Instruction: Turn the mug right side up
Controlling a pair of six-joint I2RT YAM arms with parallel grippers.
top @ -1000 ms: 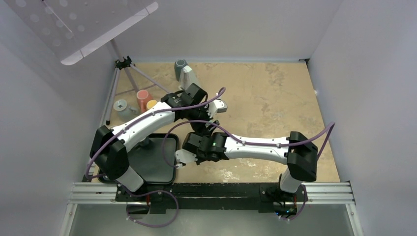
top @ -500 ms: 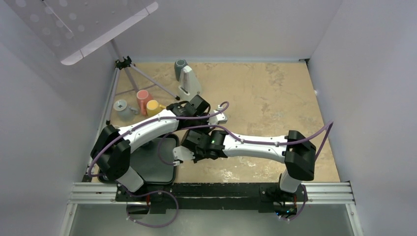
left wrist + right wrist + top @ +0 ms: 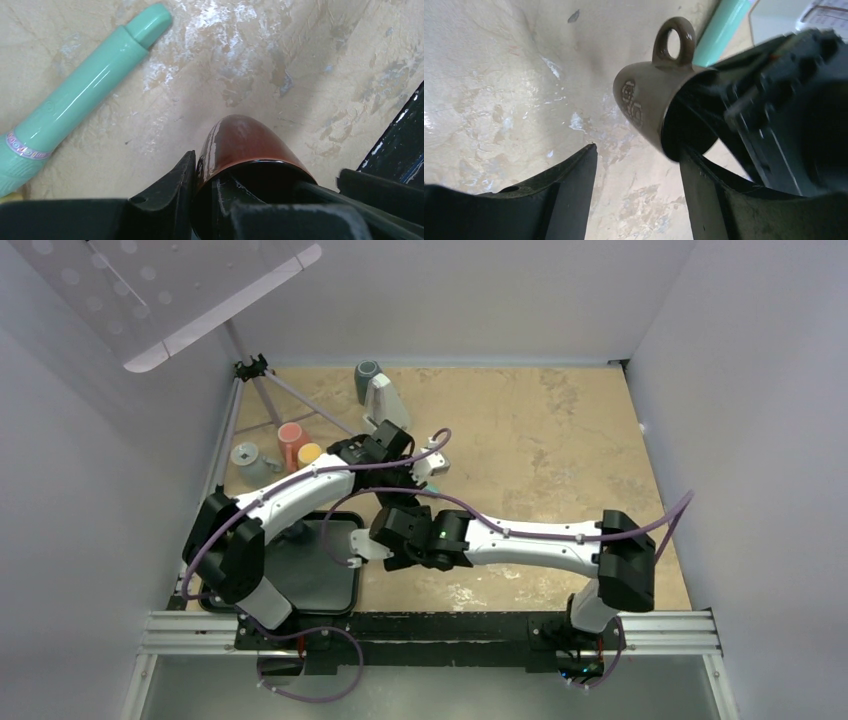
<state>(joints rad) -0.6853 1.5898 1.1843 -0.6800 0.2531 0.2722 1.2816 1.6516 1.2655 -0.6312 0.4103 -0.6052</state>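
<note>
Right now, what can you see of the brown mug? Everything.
The brown mug is glossy and ceramic-looking, with a ring handle and a stamped emblem on its wall. It is tilted, base pointing toward the table, mouth facing the left gripper, whose fingers clamp it at the rim end. Whether it touches the table cannot be told.

Mug (image 3: 649, 90): showing glossy dark brown, wearing a pale stamped emblem on its side.
Tube (image 3: 85, 95): showing mint green, carrying a lilac band.
Tabletop (image 3: 540, 440): showing tan, mottling whitish.
Tray (image 3: 320, 585): showing black.
Coral cup (image 3: 291, 437), yellow cup (image 3: 309, 452), grey cup (image 3: 246, 457): each showing plain.
</note>
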